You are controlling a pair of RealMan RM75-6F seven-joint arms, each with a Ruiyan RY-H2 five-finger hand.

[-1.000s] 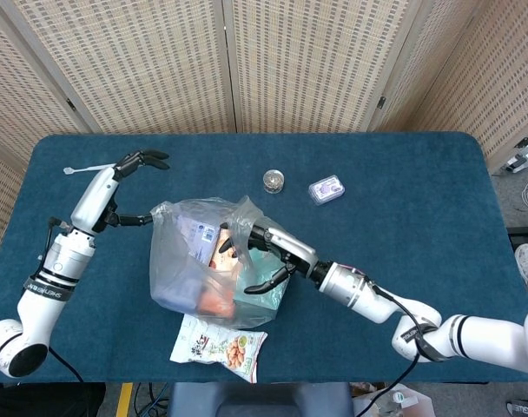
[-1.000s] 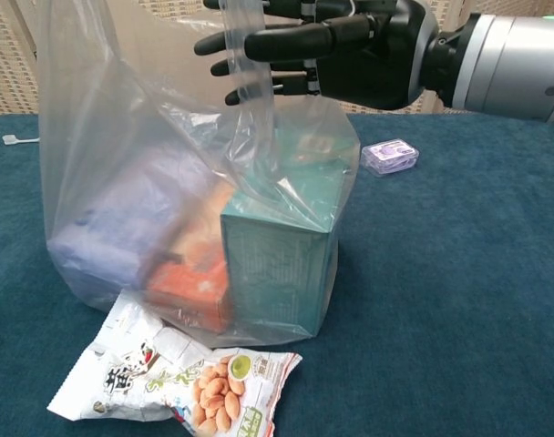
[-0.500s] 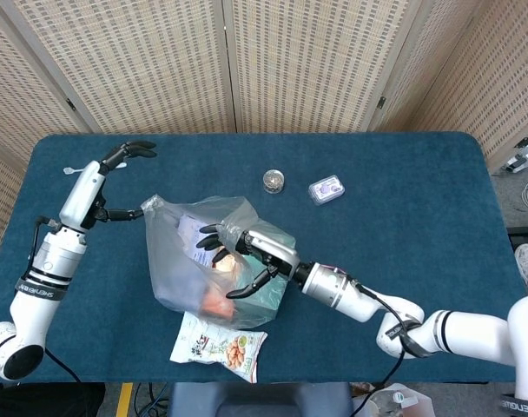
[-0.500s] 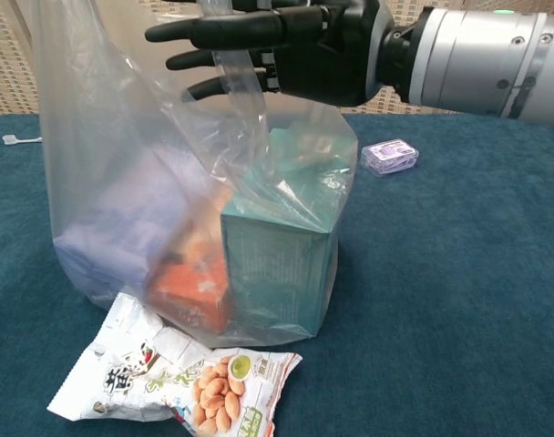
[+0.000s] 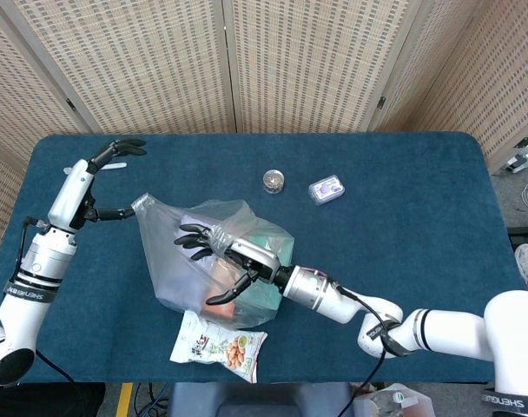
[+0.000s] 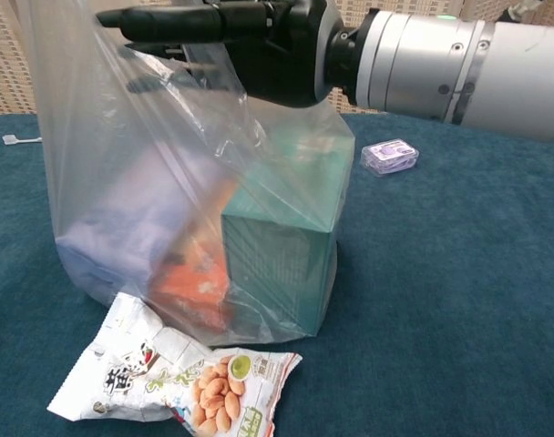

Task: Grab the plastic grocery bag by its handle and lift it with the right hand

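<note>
Now the right hand's fingers (image 6: pixel 159 20) are stretched out and apart, pushed well in over the mouth of the plastic grocery bag (image 5: pixel 207 265); a second ago they were only at its near rim, with a strip of handle film draped across them. The right hand (image 5: pixel 225 261) has slid further across the bag's top, and in the chest view the film now runs up beside and under the palm instead of between the fingertips. I cannot see anything pinched (the fingers look straight, not curled), so to my eye the handle is threaded but not yet gripped, and no lift has begun: the bag sits on the table (image 5: pixel 420 200), with the teal box (image 6: pixel 277 264) and an orange packet (image 6: pixel 190 287) inside it resting low.

The snack packet (image 6: pixel 177 378) lies just in front of the bag, touching its base. Off to the bag's far left, the left hand (image 5: pixel 103 174) has drawn outward, fingers spread, with the bag's edge still caught on its thumb. The next call, I'd judge, is closing those fingers round the handle loop before raising.
</note>
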